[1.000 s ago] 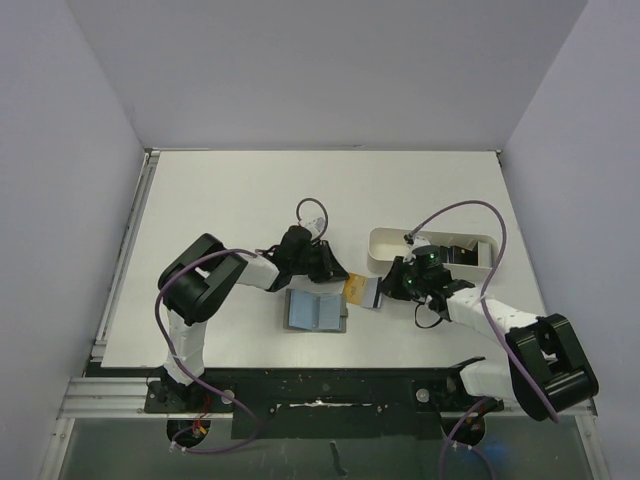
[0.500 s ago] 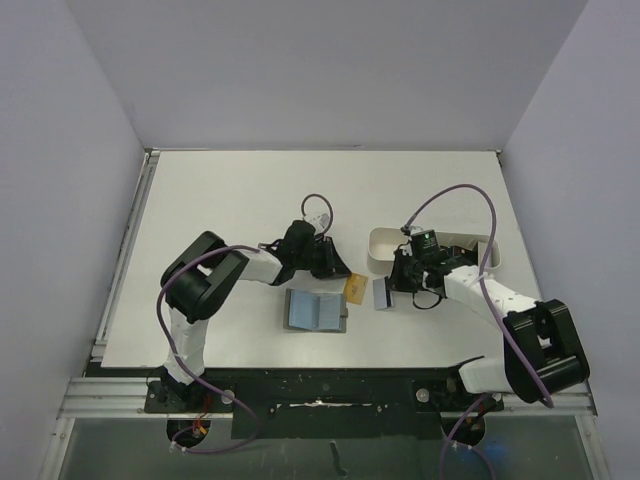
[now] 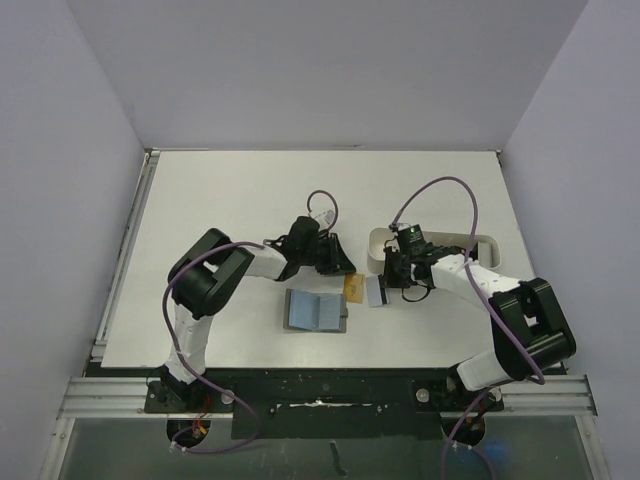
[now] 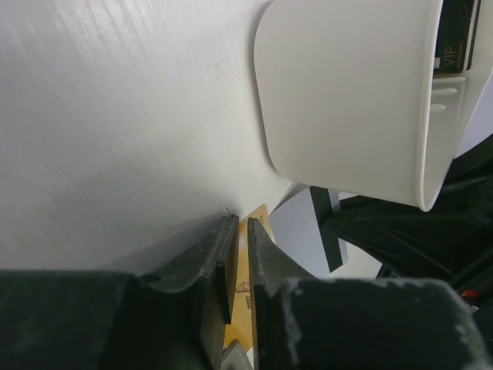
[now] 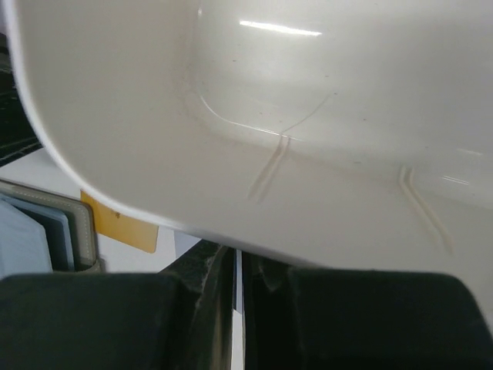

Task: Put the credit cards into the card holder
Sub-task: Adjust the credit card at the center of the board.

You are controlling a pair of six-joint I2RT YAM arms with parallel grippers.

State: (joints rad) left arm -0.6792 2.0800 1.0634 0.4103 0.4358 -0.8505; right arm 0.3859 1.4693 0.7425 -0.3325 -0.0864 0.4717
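right gripper (image 3: 384, 288) pinches a grey card (image 3: 374, 291); left gripper (image 3: 343, 270), narrow, straddles a yellow card (image 3: 353, 288), grip unclear; so close, cards could collide

Black-and-white arms (image 3: 262, 264), purple cables (image 3: 447, 186)

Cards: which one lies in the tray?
The dark card marked VIP, inside the tray. The yellow card and the grey striped card are outside it, between the tray and the wallet.
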